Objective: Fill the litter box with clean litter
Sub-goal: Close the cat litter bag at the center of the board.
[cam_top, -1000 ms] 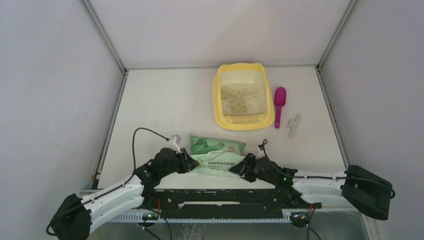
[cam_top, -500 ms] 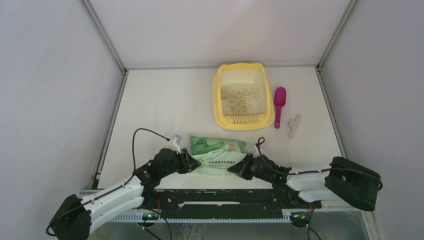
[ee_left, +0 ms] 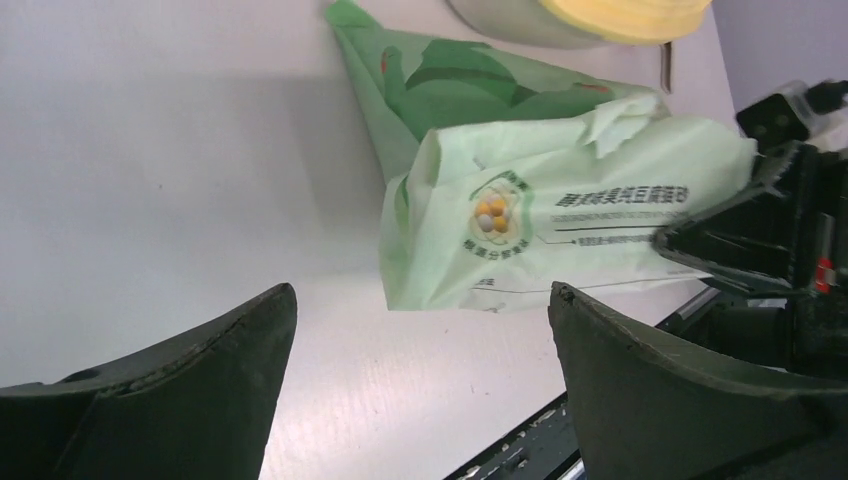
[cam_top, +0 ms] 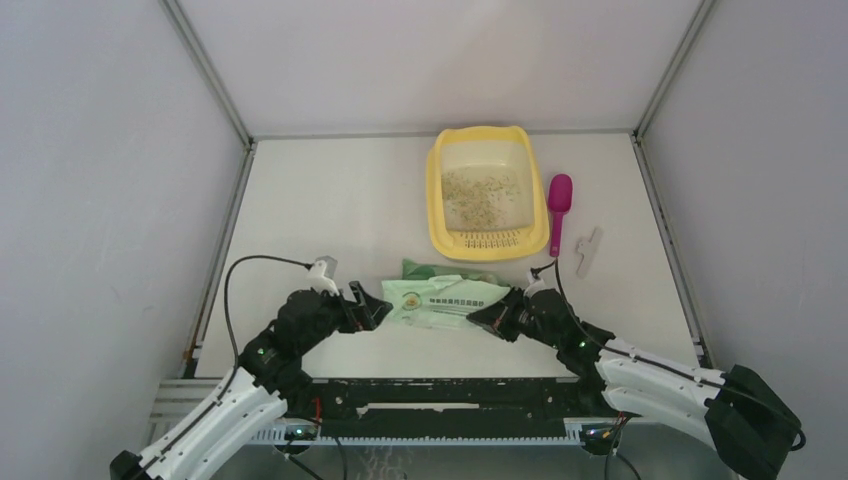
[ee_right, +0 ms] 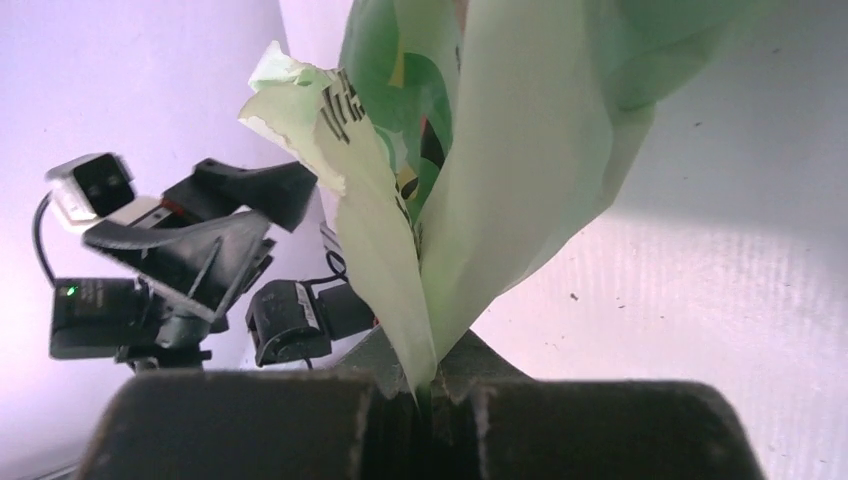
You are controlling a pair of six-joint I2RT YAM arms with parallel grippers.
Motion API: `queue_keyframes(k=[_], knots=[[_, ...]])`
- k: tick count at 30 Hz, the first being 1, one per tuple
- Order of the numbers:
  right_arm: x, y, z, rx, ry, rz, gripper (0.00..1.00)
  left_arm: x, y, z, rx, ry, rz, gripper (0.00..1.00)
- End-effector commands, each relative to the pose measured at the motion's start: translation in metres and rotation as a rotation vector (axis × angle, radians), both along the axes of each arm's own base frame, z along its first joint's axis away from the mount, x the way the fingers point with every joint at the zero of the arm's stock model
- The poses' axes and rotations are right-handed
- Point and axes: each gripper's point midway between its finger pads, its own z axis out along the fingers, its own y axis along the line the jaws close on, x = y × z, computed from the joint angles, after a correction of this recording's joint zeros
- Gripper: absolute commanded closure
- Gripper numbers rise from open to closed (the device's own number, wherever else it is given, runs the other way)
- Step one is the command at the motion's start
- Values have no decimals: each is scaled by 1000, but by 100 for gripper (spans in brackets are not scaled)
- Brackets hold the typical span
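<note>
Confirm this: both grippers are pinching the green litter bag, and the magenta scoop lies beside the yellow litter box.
Wrong on one point: only the right gripper pinches the green litter bag; the left gripper stands open, holding nothing, as the left wrist view shows. The magenta scoop does lie beside the yellow litter box.

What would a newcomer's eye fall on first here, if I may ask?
The yellow litter box at the far side of the table, thinly speckled with litter, with a magenta scoop beside it. At the near edge lies a green bag, its right end pinched in the right fingers; the left fingers stand open at its left end.
</note>
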Motion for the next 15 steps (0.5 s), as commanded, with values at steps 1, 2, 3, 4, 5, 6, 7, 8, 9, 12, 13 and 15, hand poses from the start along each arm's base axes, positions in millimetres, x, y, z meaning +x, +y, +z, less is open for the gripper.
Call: queue_keyframes(k=[1, 2, 3, 4, 5, 6, 7, 8, 9, 12, 13, 15], knots=[[12, 10, 37, 84, -47, 48, 100, 6, -1, 46, 30, -133, -54, 0], [13, 9, 38, 95, -38, 52, 100, 5, -3, 48, 32, -141, -65, 0], [13, 9, 39, 106, -30, 56, 100, 5, -3, 51, 38, -154, -74, 0], [14, 8, 41, 119, -18, 60, 100, 5, -4, 54, 44, -169, -78, 0], [14, 6, 43, 130, -13, 64, 100, 5, -5, 58, 47, -184, -85, 0], [15, 4, 45, 142, -9, 66, 100, 4, -6, 62, 50, -198, -92, 0], [16, 2, 47, 153, -3, 68, 100, 5, -5, 66, 63, -209, -87, 0], [16, 0, 50, 170, 6, 75, 100, 5, -5, 72, 78, -224, -91, 0], [16, -2, 52, 185, 14, 81, 100, 4, -7, 78, 96, -240, -97, 0], [21, -10, 60, 234, 37, 87, 100, 3, -13, 89, 181, -261, -134, 3], [22, -12, 63, 252, 46, 92, 100, 3, -15, 92, 213, -270, -143, 5], [24, -16, 68, 285, 65, 102, 100, 2, -20, 95, 276, -282, -162, 4]])
